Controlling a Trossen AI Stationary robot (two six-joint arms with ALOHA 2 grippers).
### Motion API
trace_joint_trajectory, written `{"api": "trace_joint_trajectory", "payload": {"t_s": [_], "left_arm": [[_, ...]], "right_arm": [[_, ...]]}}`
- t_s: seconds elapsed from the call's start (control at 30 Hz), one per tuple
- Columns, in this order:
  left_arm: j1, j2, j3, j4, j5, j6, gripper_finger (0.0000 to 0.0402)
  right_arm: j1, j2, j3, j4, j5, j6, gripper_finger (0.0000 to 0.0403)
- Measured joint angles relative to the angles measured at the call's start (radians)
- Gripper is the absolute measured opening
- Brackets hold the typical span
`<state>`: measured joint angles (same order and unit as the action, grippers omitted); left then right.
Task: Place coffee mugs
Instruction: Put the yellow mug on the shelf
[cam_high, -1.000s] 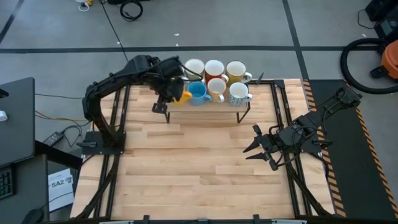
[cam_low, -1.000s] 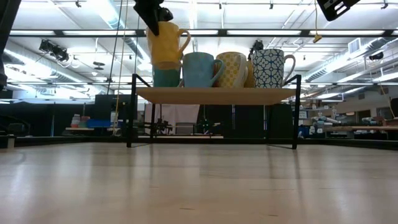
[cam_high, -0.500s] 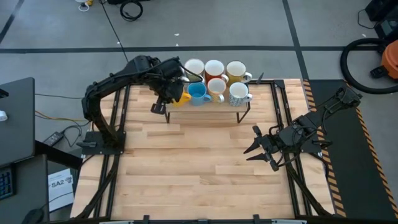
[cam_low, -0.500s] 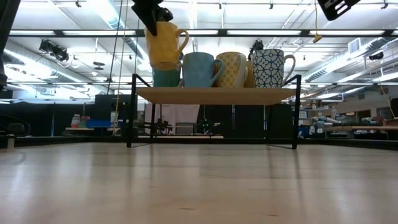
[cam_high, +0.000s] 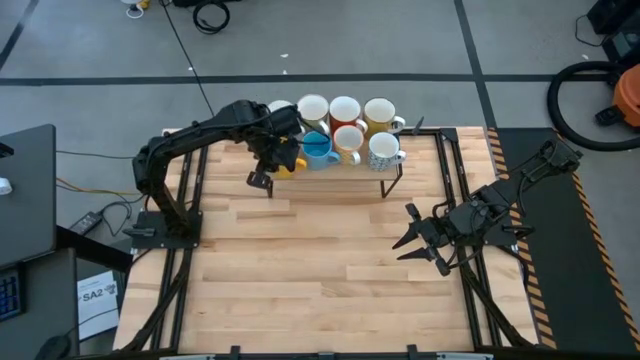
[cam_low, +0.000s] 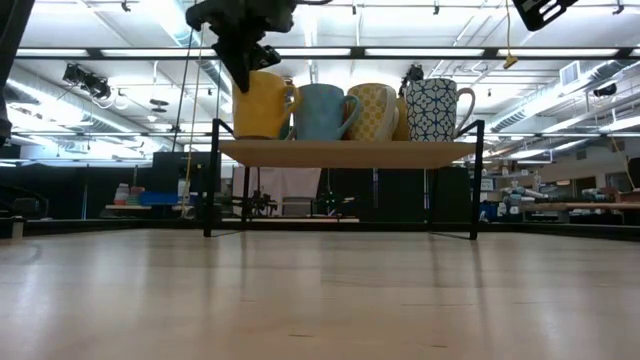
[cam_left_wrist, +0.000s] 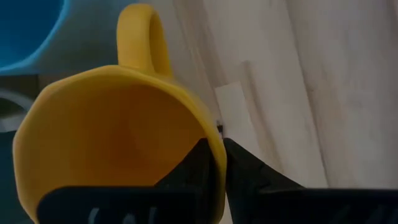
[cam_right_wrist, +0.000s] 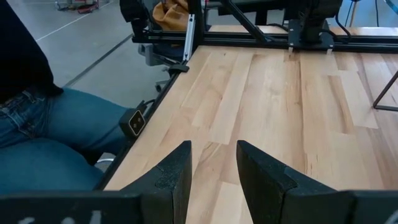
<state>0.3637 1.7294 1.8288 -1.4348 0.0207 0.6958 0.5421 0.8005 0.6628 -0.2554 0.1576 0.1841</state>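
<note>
Yellow mug (cam_low: 262, 104) seated at rack (cam_low: 345, 152) left end beside blue mug (cam_low: 320, 111) | left gripper (cam_high: 276, 152) jaws clenched on its rim | right gripper (cam_high: 412, 239) jaws released, surface right edge

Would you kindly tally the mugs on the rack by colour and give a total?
Yellow mugs: 3, one in the left gripper
White mugs: 2
Blue mug: 1
Red-orange mug: 1
Green mug: 1
Total: 8 in view; another may be hidden.
</note>
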Motion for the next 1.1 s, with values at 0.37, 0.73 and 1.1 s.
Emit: {"api": "trace_joint_trajectory", "payload": {"t_s": [0.37, 0.73, 1.1], "left_arm": [[0.0, -0.001, 0.0, 0.024, -0.057, 0.008, 0.0036], [0.0, -0.003, -0.045, 0.039, -0.088, -0.003, 0.0042], [-0.001, -0.002, -0.053, 0.051, -0.132, -0.004, 0.0077]], "right_arm": [[0.0, 0.0, 0.0, 0.001, 0.0, 0.0, 0.0132], [0.0, 0.0, 0.0, 0.001, -0.001, 0.0, 0.0132], [0.0, 0.0, 0.0, 0.001, -0.001, 0.0, 0.0132]]}}
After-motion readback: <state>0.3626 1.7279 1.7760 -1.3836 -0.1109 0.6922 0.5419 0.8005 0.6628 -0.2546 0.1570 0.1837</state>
